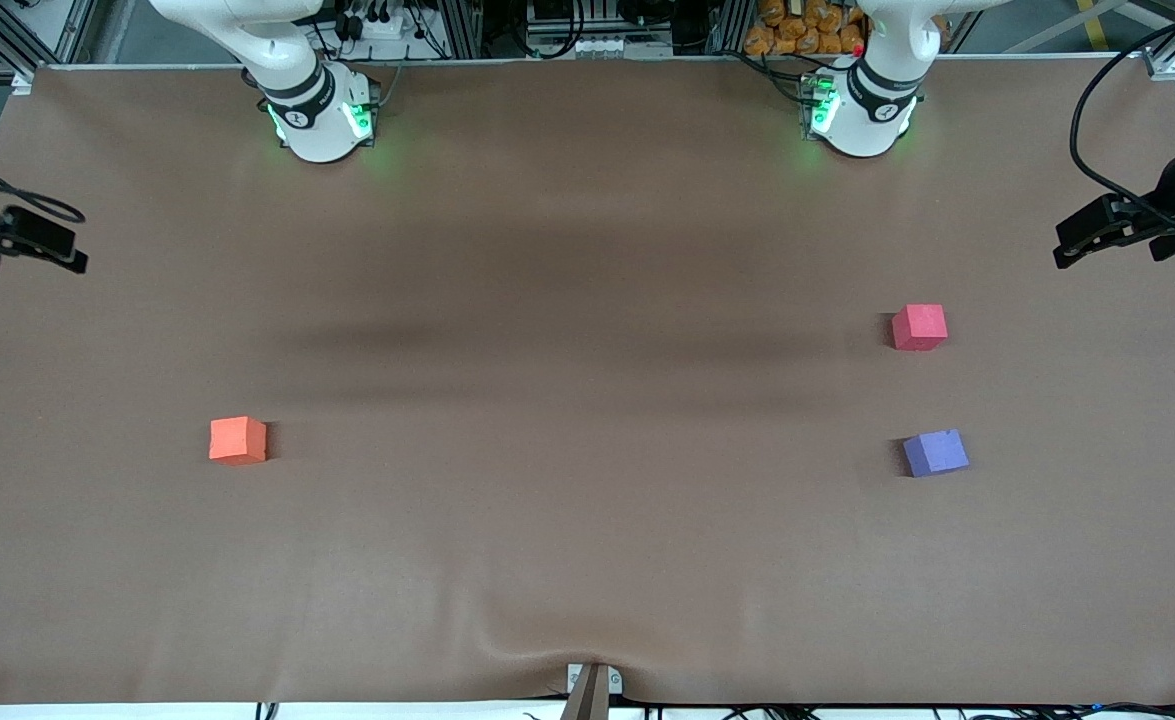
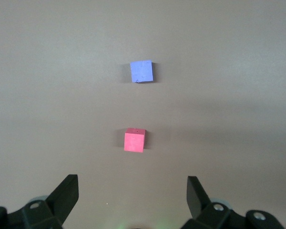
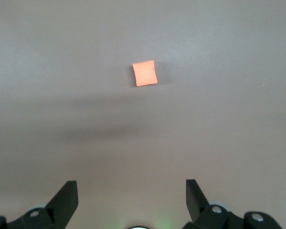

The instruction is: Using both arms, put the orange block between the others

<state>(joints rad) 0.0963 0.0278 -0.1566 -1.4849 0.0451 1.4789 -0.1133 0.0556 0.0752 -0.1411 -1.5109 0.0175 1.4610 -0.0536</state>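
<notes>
brown table cover (image 1: 587, 300), metal clamp (image 1: 592, 685) at its near edge

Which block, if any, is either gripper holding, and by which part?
Nothing is held. The left gripper and right gripper are open and empty; the orange block lies on the table.

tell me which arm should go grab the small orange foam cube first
Right. The small orange foam cube lies toward the right arm's end; the open right gripper has it in view. The left gripper faces the other cubes.

Orange block (image 1: 237, 440) alone (right arm's end), pinkish-red cube (image 1: 919, 327), purple-blue cube (image 1: 935, 452)
</notes>
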